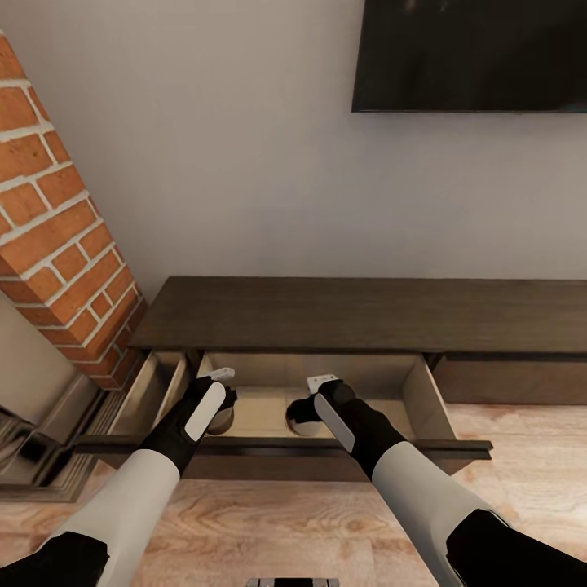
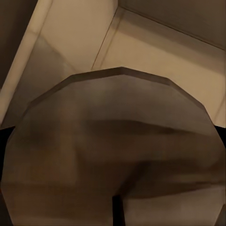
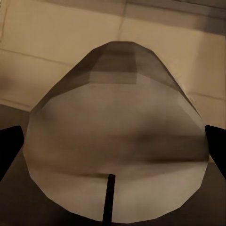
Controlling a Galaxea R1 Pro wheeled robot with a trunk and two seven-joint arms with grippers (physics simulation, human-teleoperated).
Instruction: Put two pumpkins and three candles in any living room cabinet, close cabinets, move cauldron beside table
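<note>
The low dark-brown cabinet [image 1: 367, 314] stands against the wall with its wide drawer [image 1: 425, 399] pulled out. Both my grippers reach down into that drawer. My left gripper [image 1: 218, 401] is shut on a grey-beige candle [image 2: 113, 150], seen from above as a small grey patch [image 1: 225, 421]. My right gripper [image 1: 313, 404] is shut on a second candle [image 3: 117, 122], whose rounded side [image 1: 294, 417] shows beside the hand. Dark fingertips [image 3: 9, 147] press that candle's sides. Each candle hangs just above the drawer's pale floor. The pumpkins and the cauldron are out of view.
A second drawer [image 1: 151, 390] at the cabinet's left end is also pulled out. A brick column [image 1: 57, 228] and a fireplace frame [image 1: 37, 444] crowd the left side. A dark TV [image 1: 473, 53] hangs on the wall above. Wooden floor [image 1: 522, 456] stretches to the right.
</note>
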